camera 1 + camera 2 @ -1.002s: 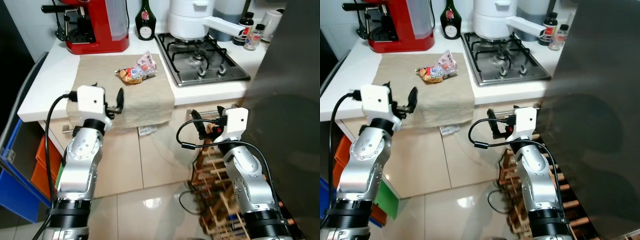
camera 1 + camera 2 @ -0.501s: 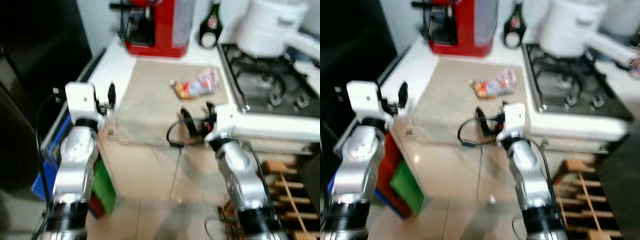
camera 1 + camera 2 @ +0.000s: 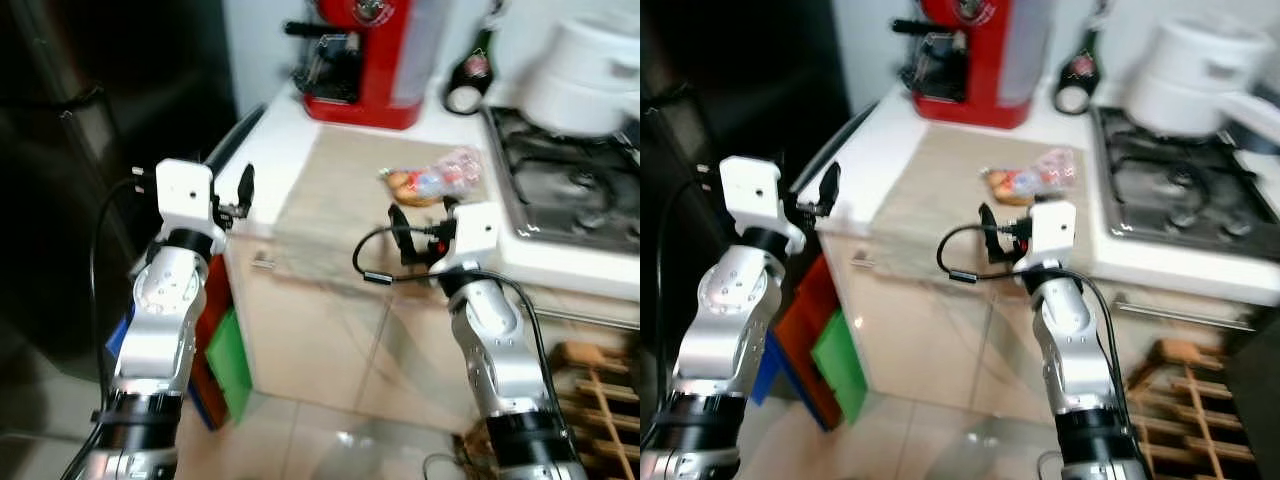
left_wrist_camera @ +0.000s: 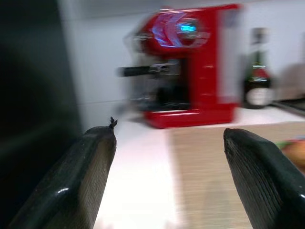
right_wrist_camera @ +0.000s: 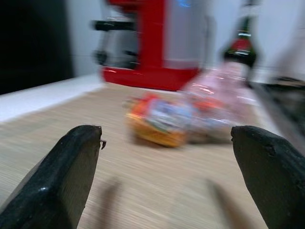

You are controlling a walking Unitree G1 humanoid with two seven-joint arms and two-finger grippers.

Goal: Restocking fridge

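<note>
Item: snack bag (image 3: 432, 181), lying on the beige cloth (image 3: 340, 205) on the tabletop (image 3: 285, 130). Right gripper (image 5: 162, 176) faces it, jaws wide, empty; left gripper (image 4: 167, 176) likewise wide. Step: approach. Next: likely reach forward, close on bag.

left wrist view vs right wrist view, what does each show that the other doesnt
The left wrist view alone shows the top of the coffee machine. The right wrist view alone shows the whole snack bag lying on the cloth, straight ahead between the right gripper's open fingers. Both share the red coffee machine, the dark bottle and the beige cloth; the left gripper is open too.
</note>
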